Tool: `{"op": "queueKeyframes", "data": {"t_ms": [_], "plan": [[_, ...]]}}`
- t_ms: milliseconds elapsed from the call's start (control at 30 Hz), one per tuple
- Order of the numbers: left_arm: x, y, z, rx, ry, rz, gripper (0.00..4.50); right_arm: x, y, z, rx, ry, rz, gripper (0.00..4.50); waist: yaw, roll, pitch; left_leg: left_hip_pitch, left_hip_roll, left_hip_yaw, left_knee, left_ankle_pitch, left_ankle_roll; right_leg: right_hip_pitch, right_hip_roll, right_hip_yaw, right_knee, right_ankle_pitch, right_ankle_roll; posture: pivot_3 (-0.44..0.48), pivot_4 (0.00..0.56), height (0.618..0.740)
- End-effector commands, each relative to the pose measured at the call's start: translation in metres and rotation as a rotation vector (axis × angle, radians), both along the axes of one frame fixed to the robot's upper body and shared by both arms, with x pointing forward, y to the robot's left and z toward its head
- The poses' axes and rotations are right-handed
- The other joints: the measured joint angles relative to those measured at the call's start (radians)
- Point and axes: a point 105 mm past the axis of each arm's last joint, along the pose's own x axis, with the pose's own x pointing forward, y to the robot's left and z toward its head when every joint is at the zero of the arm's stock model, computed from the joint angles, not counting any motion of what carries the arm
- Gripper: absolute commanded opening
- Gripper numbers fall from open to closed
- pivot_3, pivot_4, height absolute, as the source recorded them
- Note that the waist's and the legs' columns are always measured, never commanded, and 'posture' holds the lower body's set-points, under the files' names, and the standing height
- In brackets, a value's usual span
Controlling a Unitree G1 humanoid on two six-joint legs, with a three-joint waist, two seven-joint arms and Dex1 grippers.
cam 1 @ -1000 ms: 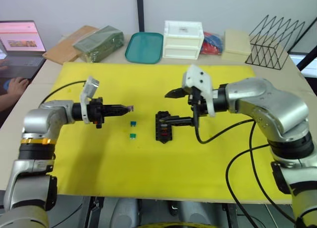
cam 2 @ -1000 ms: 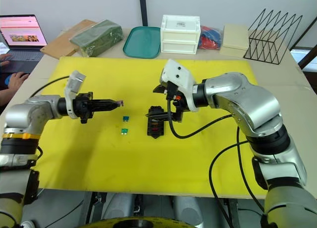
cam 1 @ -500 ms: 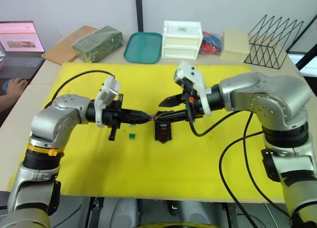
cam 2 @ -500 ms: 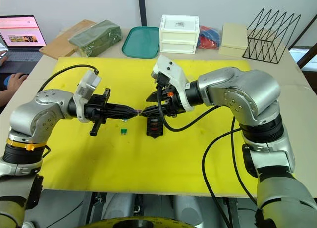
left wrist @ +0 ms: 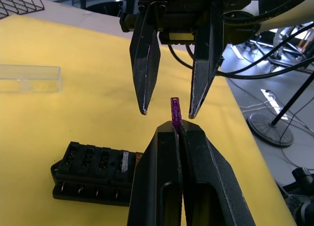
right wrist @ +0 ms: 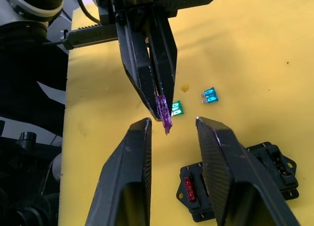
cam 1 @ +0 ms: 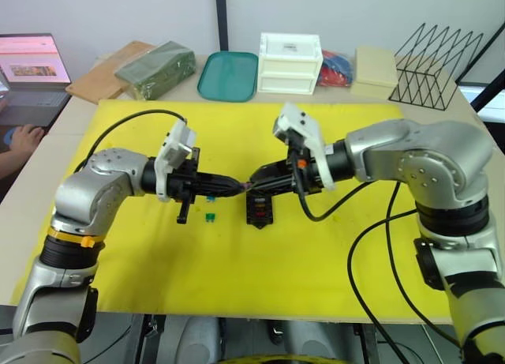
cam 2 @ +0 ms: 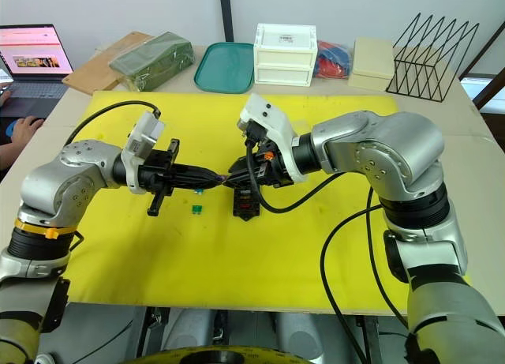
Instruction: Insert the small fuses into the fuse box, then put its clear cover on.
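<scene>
The left gripper [left wrist: 176, 130] was clamped on the purple fuse [left wrist: 175, 112], presenting it tip-first between the parted fingers of the right gripper [right wrist: 171, 125] for a handover, above the fuse box [left wrist: 93, 174], with open mat [cam 1: 316, 253] all around.

The small purple plastic blade fuse [left wrist: 175, 112], pinched in the left gripper [left wrist: 177, 129], was brought between the spread fingers of the right gripper [right wrist: 172, 125], above the black rectangular fuse box [cam 1: 259, 210].
</scene>
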Motion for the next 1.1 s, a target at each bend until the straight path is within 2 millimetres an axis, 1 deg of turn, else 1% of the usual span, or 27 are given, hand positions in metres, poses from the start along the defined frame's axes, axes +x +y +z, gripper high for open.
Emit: {"op": "queueKeyframes", "data": {"t_ms": [33,233,300,567,633,733,1000,1067,1100], "plan": [[0.000,0.001,0.007,0.005,-0.047,0.000,0.00,-0.005,0.004,0.018,0.039,-0.055,0.033,1.44,0.000,0.000,0.000,0.000,0.000,0.000,0.000,0.000,0.000,0.000,0.000,0.000,0.000,0.000,0.000,0.000,0.150,0.740],[0.002,0.001,0.007,0.009,-0.055,0.006,0.00,-0.006,0.005,0.018,0.038,-0.052,0.039,1.44,0.001,0.000,0.000,0.000,0.000,0.000,0.000,0.000,0.000,0.000,0.000,0.000,0.000,0.000,0.000,0.000,0.150,0.740],[0.002,0.001,0.006,0.010,-0.057,0.009,0.00,-0.007,0.005,0.018,0.036,-0.053,0.043,1.10,0.001,0.000,0.000,0.000,0.000,0.000,0.000,0.000,0.000,0.000,0.000,0.000,0.000,0.000,0.000,0.000,0.150,0.740],[0.003,0.001,0.006,0.011,-0.063,0.016,0.00,-0.007,0.006,0.017,0.032,-0.054,0.045,1.10,0.001,0.000,0.000,0.000,0.000,0.000,0.000,0.000,0.000,0.000,0.000,0.000,0.000,0.000,0.000,0.000,0.150,0.740],[0.002,0.001,0.006,0.011,-0.063,0.015,0.00,-0.007,0.006,0.017,0.030,-0.054,0.046,0.77,0.001,0.000,0.000,0.000,0.000,0.000,0.000,0.000,0.000,0.000,0.000,0.000,0.000,0.000,0.000,0.000,0.150,0.740],[0.003,0.001,0.006,0.011,-0.063,0.015,0.00,-0.007,0.006,0.017,0.029,-0.054,0.048,0.05,0.001,0.000,0.000,0.000,0.000,0.000,0.000,0.000,0.000,0.000,0.000,0.000,0.000,0.000,0.000,0.000,0.150,0.740],[0.003,0.001,0.006,0.012,-0.065,0.019,0.00,-0.008,0.006,0.016,0.022,-0.057,0.054,0.05,0.001,0.000,0.000,0.000,0.000,0.000,0.000,0.000,0.000,0.000,0.000,0.000,0.000,0.000,0.000,0.000,0.150,0.740],[0.008,0.002,0.000,0.069,-0.031,0.046,0.00,-0.006,0.006,0.015,0.005,-0.077,0.048,0.05,0.001,0.000,0.000,0.000,0.000,0.000,0.000,0.000,0.000,0.000,0.000,0.000,0.000,0.000,0.000,0.000,0.150,0.740],[0.013,0.003,-0.006,0.113,-0.046,0.070,0.22,-0.003,0.005,0.013,-0.021,-0.097,0.043,0.02,0.001,0.000,0.000,0.000,0.000,0.000,0.000,0.000,0.000,0.000,0.000,0.000,0.000,0.000,0.000,0.000,0.150,0.740]]}}
